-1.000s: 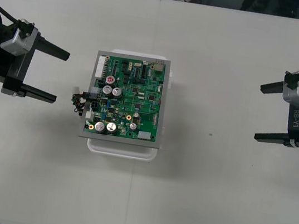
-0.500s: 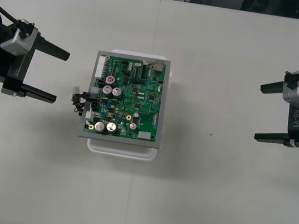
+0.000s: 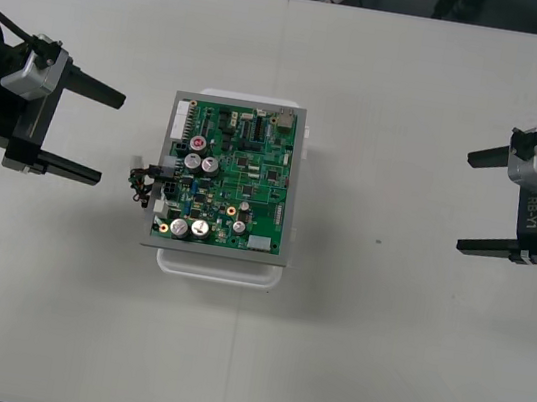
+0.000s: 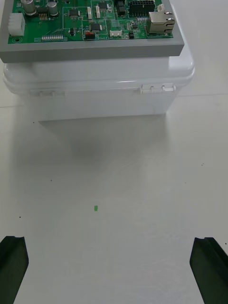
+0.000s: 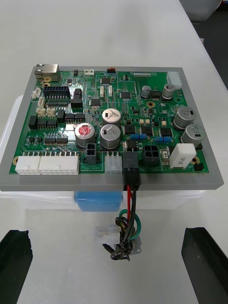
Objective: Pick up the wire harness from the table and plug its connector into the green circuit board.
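My wire harness (image 5: pixel 127 223) shows red, black and green wires looped in a small bundle; its black plug (image 5: pixel 130 173) sits seated in the edge of the green circuit board (image 3: pixel 232 177); the wires hang past the white base (image 3: pixel 220 267) onto the table (image 3: pixel 376 359); my left gripper (image 3: pixel 110 137) stands near the bundle, fingers wide apart, empty; my right gripper (image 3: pixel 464 202), likewise spread, is well apart beyond the board.

green circuit board (image 3: pixel 232 177): lies flat on white base (image 3: pixel 218 267) | wire harness (image 3: pixel 143 183): black plug (image 5: pixel 130 174) sits in board's left edge | wires (image 5: pixel 128 202): red, black, green, hang coiled beside base
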### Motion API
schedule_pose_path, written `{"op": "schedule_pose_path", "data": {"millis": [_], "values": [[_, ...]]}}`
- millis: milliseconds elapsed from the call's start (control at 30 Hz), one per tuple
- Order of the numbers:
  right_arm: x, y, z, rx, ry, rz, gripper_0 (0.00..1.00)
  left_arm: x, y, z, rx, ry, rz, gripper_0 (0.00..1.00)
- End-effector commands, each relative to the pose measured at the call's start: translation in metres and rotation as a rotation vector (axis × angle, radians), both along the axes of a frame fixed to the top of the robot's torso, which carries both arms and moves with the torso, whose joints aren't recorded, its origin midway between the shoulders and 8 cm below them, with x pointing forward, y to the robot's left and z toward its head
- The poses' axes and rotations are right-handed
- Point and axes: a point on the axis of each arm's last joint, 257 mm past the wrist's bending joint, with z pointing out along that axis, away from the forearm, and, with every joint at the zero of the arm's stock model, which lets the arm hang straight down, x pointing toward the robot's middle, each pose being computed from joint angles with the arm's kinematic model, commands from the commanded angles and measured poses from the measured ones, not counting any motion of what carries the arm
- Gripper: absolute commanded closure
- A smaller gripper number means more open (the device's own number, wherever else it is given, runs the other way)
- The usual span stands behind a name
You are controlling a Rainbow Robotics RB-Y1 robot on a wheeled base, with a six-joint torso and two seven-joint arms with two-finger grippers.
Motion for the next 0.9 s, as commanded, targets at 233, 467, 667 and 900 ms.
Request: {"op": "schedule_pose_path", "data": {"millis": [233, 467, 667, 900], "values": [[-0.0027, -0.0004, 0.0064, 0.017, 0.006, -0.029, 0.00, -0.0114, 0.0052, 0.0024, 0.049, 0.007, -0.025, 0.08], [-0.0027, -0.0004, 0.0064, 0.017, 0.006, -0.029, 0.00, -0.0114, 0.0052, 0.0024, 0.049, 0.007, -0.025, 0.08], [-0.0027, -0.0004, 0.0064, 0.017, 0.006, -0.029, 0.00, -0.0114, 0.0052, 0.0024, 0.049, 0.007, -0.025, 0.07], [-0.0027, -0.0004, 0.0064, 0.017, 0.006, -0.029, 0.00, -0.0114, 0.0052, 0.0024, 0.049, 0.007, -0.025, 0.08]]}}
